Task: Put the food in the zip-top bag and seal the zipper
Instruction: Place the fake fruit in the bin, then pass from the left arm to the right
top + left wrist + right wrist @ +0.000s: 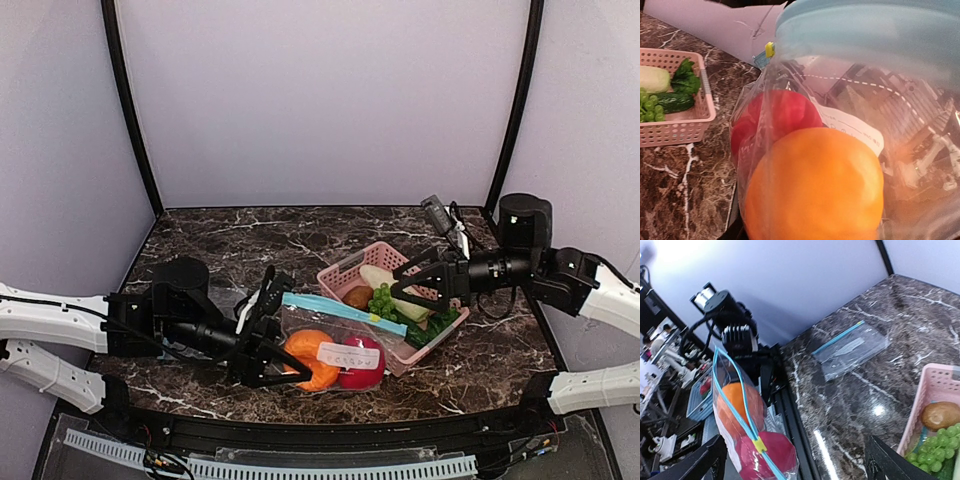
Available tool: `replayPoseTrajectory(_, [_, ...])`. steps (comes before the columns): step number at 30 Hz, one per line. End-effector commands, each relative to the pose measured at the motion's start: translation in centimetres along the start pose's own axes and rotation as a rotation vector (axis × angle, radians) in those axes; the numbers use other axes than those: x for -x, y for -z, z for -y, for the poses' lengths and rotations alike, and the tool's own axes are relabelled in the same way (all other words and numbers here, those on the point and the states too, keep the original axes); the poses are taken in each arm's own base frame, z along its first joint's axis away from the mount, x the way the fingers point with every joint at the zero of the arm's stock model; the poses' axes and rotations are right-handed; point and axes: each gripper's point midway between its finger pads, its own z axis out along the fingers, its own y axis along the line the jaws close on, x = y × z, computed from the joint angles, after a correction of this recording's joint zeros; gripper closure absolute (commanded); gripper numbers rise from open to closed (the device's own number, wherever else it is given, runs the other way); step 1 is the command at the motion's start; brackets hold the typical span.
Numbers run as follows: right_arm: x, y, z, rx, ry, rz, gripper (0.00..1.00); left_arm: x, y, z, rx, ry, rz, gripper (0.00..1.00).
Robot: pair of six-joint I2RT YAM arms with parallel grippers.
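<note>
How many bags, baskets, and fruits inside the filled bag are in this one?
Bags: 2, a filled bag and a flat bag
Baskets: 1, the pink basket
Fruits in the filled bag: 2, an orange fruit and a red fruit
Total: 5

The left arm (60,320) lies low, reaching in from 8 o'clock toward 3 o'clock; the left gripper (266,335) has its jaws part closed on the edge of the bag (320,325). The right arm (560,275) extends from 3 o'clock toward 9 o'clock, wrist level; the right gripper (405,287) stands with jaws spread wide, holding nothing.
</note>
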Motion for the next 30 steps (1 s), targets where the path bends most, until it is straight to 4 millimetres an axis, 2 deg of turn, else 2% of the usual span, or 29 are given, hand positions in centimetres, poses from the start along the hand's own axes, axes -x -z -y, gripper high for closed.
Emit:
replayPoseTrajectory(1, [-3.3,0.3,-3.9,0.287,0.018,-0.116,0.07,1.8,0.7,5.0,-0.242,0.017,0.002,0.77])
replayPoseTrajectory(10, [-5.0,1.2,-6.0,0.436,-0.053,-0.19,0.1,2.6,0.8,5.9,-0.271,0.024,0.0,0.78])
replayPoseTrajectory(13, [-5.5,1.0,-6.3,0.448,-0.065,-0.21,0.16,2.9,0.8,5.8,-0.263,0.021,0.012,0.79])
replayPoseTrajectory(23, [-6.5,-0.4,-7.8,0.481,-0.06,-0.247,0.55,3.2,0.8,5.3,-0.233,0.026,0.035,0.79])
replayPoseTrajectory(26, [-6.5,-0.6,-7.8,0.475,-0.06,-0.246,0.75,3.0,0.7,5.0,-0.222,0.031,0.033,0.79])
replayPoseTrajectory(28, [-6.3,-0.6,-7.8,0.469,-0.058,-0.242,0.92,2.7,0.6,4.7,-0.21,0.038,0.025,0.78])
replayPoseTrajectory(29, [-6.2,-0.5,-7.8,0.467,-0.056,-0.241,1.0,2.5,0.6,4.4,-0.201,0.041,0.021,0.67])
replayPoseTrajectory(30, [-6.1,-0.5,-7.9,0.466,-0.052,-0.24,1.0,2.1,0.6,4.0,-0.177,0.053,0.009,0.59])
